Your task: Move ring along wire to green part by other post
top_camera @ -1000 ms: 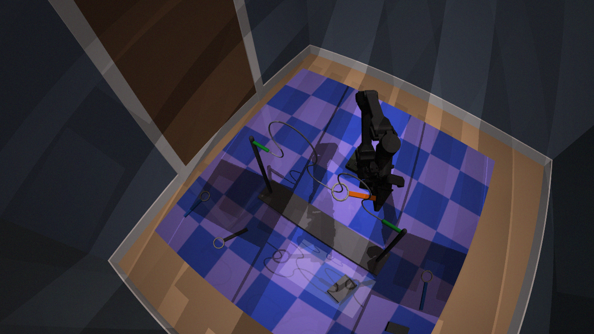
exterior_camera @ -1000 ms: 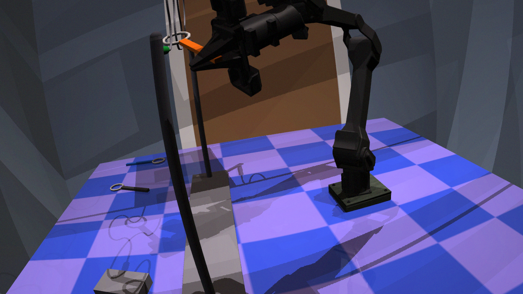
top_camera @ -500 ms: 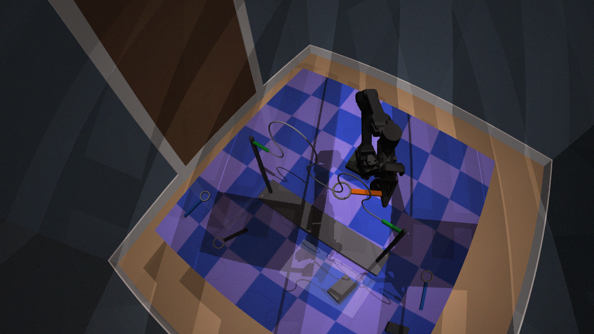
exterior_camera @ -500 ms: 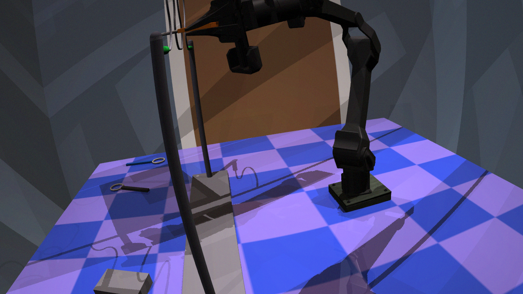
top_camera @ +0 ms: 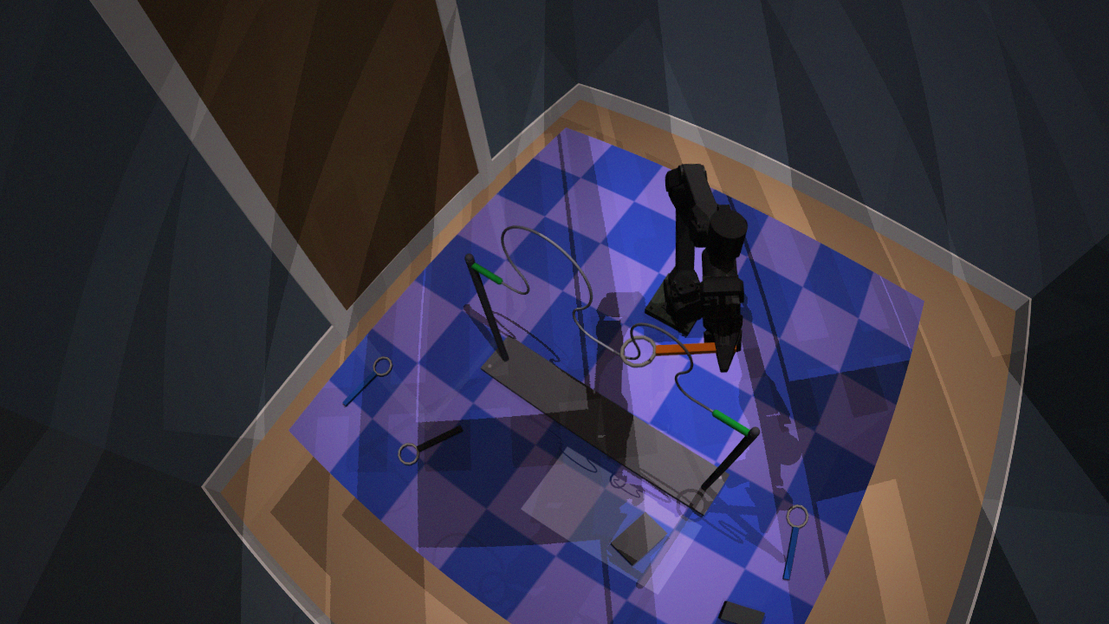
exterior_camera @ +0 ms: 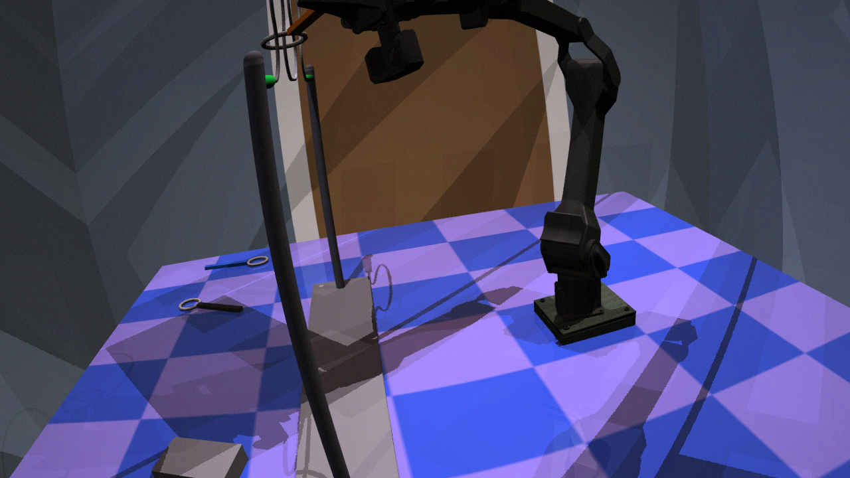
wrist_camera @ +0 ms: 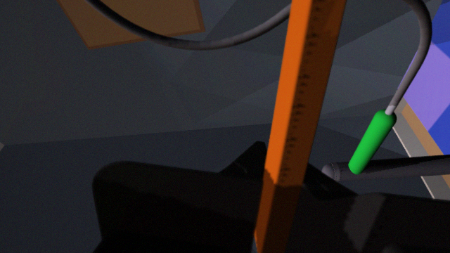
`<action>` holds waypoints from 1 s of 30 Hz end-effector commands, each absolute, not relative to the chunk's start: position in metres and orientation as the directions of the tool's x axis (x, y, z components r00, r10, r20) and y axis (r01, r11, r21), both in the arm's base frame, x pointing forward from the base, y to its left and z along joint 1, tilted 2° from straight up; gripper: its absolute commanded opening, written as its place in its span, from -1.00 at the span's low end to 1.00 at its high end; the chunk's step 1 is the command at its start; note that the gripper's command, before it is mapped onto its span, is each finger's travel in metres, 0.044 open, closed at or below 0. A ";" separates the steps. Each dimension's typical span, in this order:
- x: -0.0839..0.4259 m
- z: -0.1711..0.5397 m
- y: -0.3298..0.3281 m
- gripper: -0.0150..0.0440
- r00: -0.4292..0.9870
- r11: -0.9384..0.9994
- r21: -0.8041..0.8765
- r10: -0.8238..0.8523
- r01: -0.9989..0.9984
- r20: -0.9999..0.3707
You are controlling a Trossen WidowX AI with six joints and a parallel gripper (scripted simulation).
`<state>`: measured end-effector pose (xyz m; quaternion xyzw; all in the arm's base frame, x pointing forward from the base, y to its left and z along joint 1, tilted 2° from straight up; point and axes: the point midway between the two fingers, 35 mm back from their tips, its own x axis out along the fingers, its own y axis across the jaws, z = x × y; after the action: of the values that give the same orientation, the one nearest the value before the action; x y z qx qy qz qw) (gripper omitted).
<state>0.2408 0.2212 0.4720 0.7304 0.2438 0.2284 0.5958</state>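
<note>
The ring (top_camera: 638, 365) (exterior_camera: 262, 41) is around the grey wire (top_camera: 591, 290) (wrist_camera: 423, 42) between the posts; its clearance is unclear. My gripper (top_camera: 724, 364) (exterior_camera: 300, 3) (wrist_camera: 266, 151) is shut on its orange handle (top_camera: 682, 348) (exterior_camera: 304, 22) (wrist_camera: 302, 88). In the top view, the handle points right from the ring and crosses the wire's image. The left green part (top_camera: 487, 273) (exterior_camera: 309, 76) adjoins its post (top_camera: 488, 310) (exterior_camera: 323, 178); the right green part (top_camera: 731, 422) (exterior_camera: 270, 80) adjoins the other post (top_camera: 729, 459) (exterior_camera: 267, 196). A green part (wrist_camera: 370, 144) shows in the wrist view.
The posts stand on a long grey base (top_camera: 666, 442) (exterior_camera: 350, 421). Loose rings with blue handles (top_camera: 791, 555) (top_camera: 359, 390) and one with a black handle (top_camera: 439, 439) (exterior_camera: 220, 307) lie around it. A grey block (top_camera: 639, 537) (exterior_camera: 198, 455) lies in front.
</note>
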 end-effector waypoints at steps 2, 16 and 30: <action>0.240 0.490 0.216 -1.00 0.773 -0.269 0.959 0.627 0.095 0.099; 0.241 0.508 0.206 -1.00 0.772 -0.322 0.941 0.623 0.104 0.128; 0.241 0.502 0.207 -1.00 0.776 -0.155 0.985 0.630 0.076 0.039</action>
<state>0.2415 0.2068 0.5024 0.7417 0.2419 0.2303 0.5817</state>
